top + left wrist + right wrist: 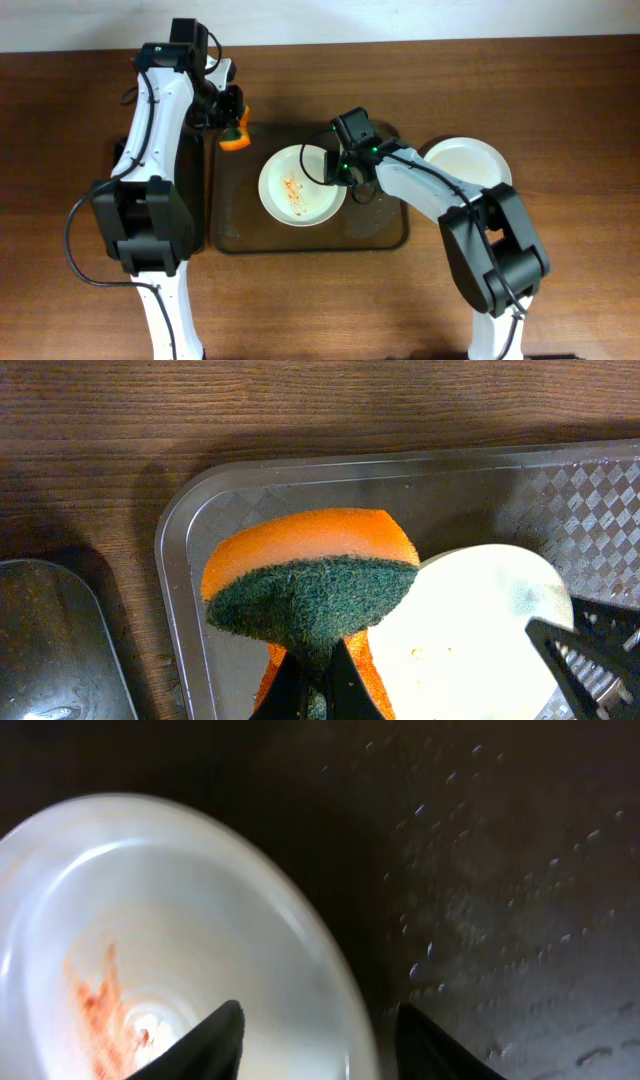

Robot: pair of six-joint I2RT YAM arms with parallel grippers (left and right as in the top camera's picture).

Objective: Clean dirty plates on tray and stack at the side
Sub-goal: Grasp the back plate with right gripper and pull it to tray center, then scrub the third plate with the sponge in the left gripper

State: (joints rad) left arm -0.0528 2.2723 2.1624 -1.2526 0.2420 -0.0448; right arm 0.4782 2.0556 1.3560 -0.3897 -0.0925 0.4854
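Note:
A white plate (300,185) with orange-red sauce streaks lies on the brown tray (375,225). My right gripper (338,168) is open at the plate's right edge. In the right wrist view its fingers (325,1040) straddle the rim of the plate (150,940), one inside and one outside over the tray (520,870). My left gripper (232,118) is shut on an orange sponge with a green scrub face (236,138) over the tray's far left corner. The left wrist view shows the sponge (310,575) held above the tray (250,478), beside the plate (480,630).
A clean pale plate (468,162) sits on the table right of the tray. A smaller dark tray (50,640) lies left of the brown tray, mostly under my left arm. The brown tray's right part is wet with droplets.

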